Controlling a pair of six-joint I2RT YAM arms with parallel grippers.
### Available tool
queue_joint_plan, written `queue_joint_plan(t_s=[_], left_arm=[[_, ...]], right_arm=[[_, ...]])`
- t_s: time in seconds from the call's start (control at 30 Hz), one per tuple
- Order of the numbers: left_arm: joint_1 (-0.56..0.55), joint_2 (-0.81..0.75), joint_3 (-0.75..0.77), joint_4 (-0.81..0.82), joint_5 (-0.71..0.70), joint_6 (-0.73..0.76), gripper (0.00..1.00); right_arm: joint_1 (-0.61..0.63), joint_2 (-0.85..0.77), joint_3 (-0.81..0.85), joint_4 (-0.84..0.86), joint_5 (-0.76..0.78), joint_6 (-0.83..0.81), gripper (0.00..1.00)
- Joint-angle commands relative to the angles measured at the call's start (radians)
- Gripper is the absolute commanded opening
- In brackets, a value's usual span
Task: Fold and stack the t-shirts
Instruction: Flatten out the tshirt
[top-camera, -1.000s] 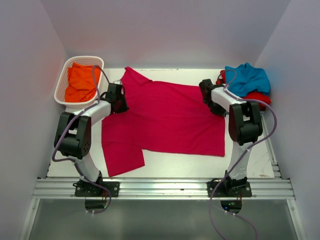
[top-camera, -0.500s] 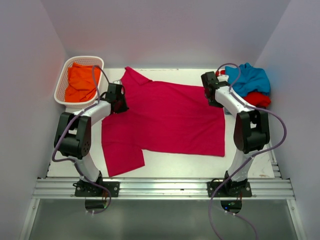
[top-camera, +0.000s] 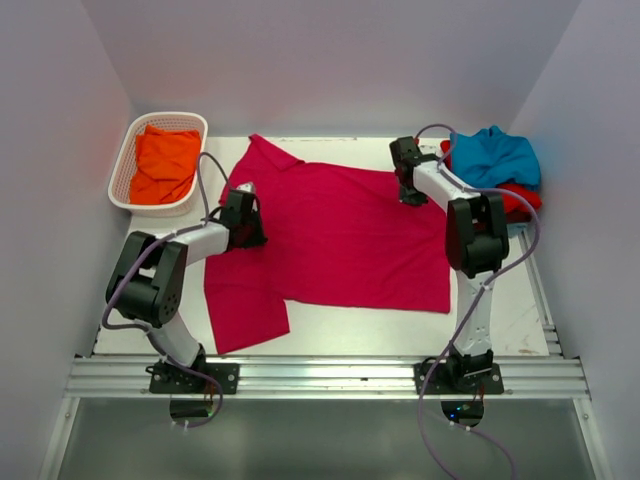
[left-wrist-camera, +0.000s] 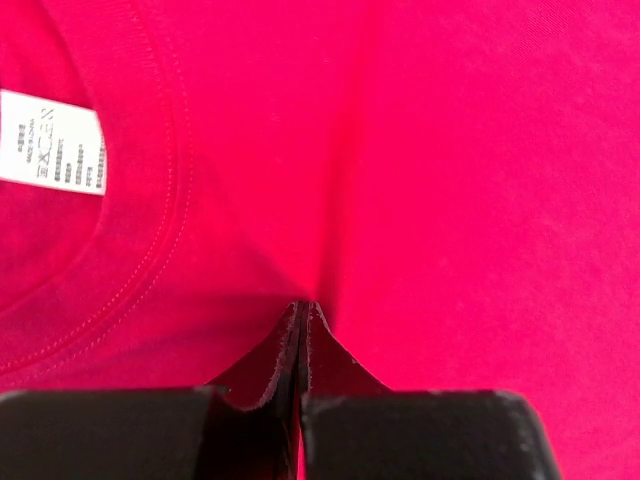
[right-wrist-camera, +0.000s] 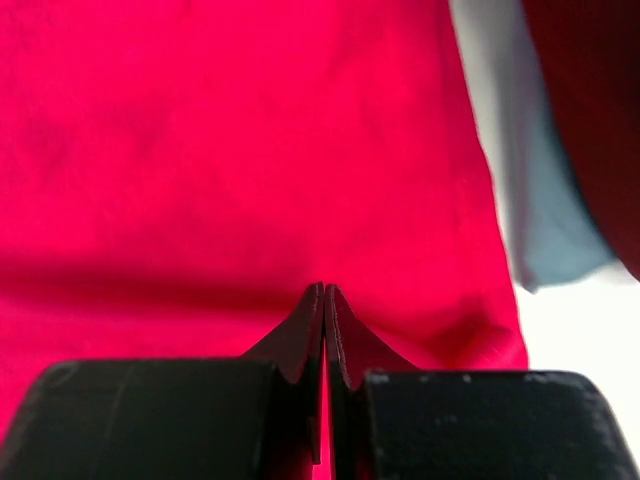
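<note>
Shifted toward the bench's (top-camera: 500, 320) far edge, right gripper (right-wrist-camera: 323, 292) pinches crimson shirt (top-camera: 340, 235) hem, left gripper (left-wrist-camera: 303, 306) pinches by collar; shirt runs lengthwise between them.

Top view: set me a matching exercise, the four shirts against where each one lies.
Shirts:
1 crimson-pink shirt
2 orange shirt
3 teal-blue shirt
4 red shirt

Places:
A in the white basket
B under another shirt, far right corner
C spread flat across the table
D on top of the far right heap

Pairs: 1-C; 2-A; 3-D; 4-B
</note>
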Motion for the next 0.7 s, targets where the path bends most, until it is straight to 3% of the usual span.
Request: queue_joint_plan(t_s=[0.0, 0.2, 0.37, 0.67], left_arm=[[-0.022, -0.024, -0.057, 0.025, 0.025, -0.022, 0.0], [-0.053, -0.136, -0.153, 0.007, 0.042, -0.03, 0.0], [-0.07, -0.268, -0.245, -0.073, -0.045, -0.038, 0.0], [-0.071, -0.252, -0.307, -0.076, -0.057, -0.047, 0.0]], right_arm=[[-0.012, 0.053, 0.08, 0.008, 0.011, -0.007, 0.0], [-0.037, 0.147, 0.172, -0.01, 0.011, -0.004, 0.0], [-0.055, 0.202, 0.267, -0.033, 0.002, -0.001, 0.0], [-0.098, 0.437, 0.587, -0.155, -0.06, -0.002, 0.0]])
